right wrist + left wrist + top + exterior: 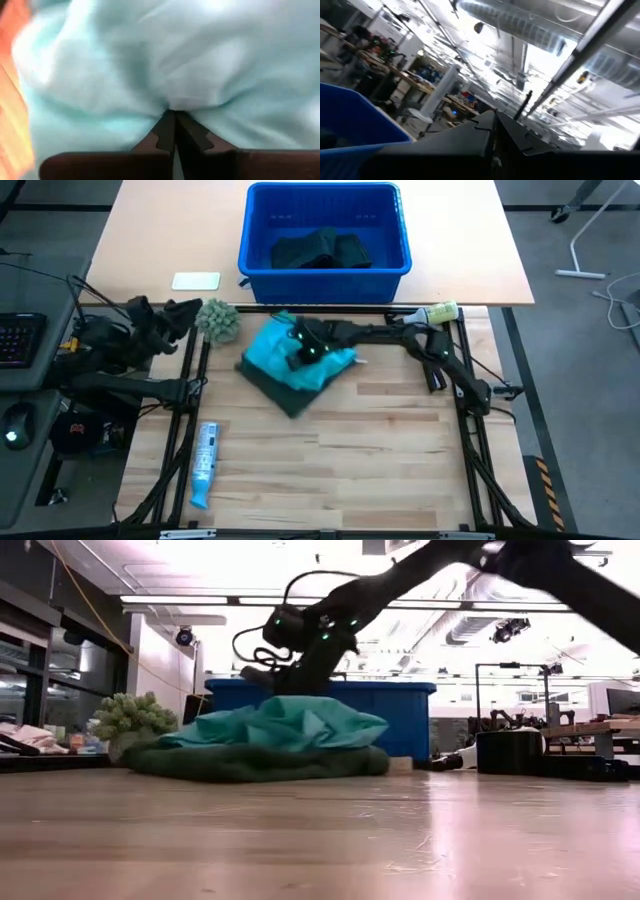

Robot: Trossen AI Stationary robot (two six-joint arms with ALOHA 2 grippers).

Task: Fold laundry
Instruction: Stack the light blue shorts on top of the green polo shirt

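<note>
Wooden table (380, 440) boards run pale under the whole work area, and behind them a blue plastic bin (325, 265) with a dark garment (320, 250) inside stands at the far edge.

Right gripper (305, 345) is reached far over from its own side, and it sits directly on top of the turquoise shirt (285, 360). In the right wrist view its two fingers (162, 132) are pressed together, with the tips at a crease of the turquoise cloth; the cloth puckers toward them, so I judge that a small fold is pinched, but the pinch itself is hidden between the tips.

Under the tool the turquoise shirt lies bunched on a dark green garment (285, 395), and both form one low heap, as the low view shows. From the right gripper the heap stretches mostly toward the near-left side, on a diagonal, and the dark green corner sticks out farthest away from the tool on the near side.

Left gripper (195, 310) waits beside the heap, near a fuzzy grey-green ball (218, 320), its fingers (485, 132) closed on nothing and pointing up to the ceiling.

Next move, in my judgement, depends on this: the cloth lies under the right tool, so the right arm is the one to pull or lift.
</note>
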